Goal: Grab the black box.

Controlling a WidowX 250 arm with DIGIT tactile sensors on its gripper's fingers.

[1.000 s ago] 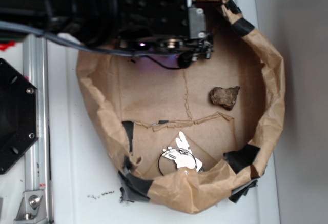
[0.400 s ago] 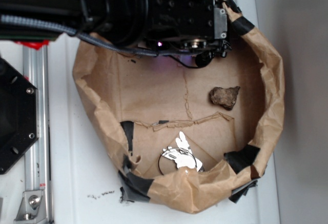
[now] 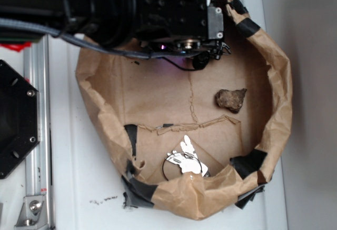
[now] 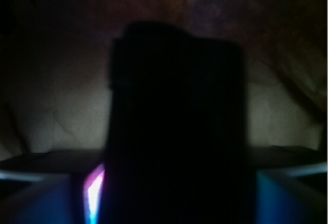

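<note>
In the wrist view the black box (image 4: 177, 121) is a large dark block that fills the middle of the frame. It sits between my gripper's (image 4: 177, 188) two blurred bluish fingers (image 4: 46, 198). A thin lit purple slit shows between the box's left side and the left finger. Whether the pads touch the box does not show. In the exterior view my arm (image 3: 158, 14) reaches low over the far part of the brown paper bowl (image 3: 279, 82). There it hides both the fingers and the box.
A brown rock (image 3: 230, 99) lies at the bowl's right side. A shiny silver piece (image 3: 185, 159) lies near the front. Black tape patches (image 3: 247, 161) hold the paper rim. A large black octagonal plate (image 3: 16, 119) and a metal rail (image 3: 37, 135) stand left of the bowl.
The arm's end slid right along the far side of the bowl, then came back a little to the left. The rock and the silver piece have not moved.
</note>
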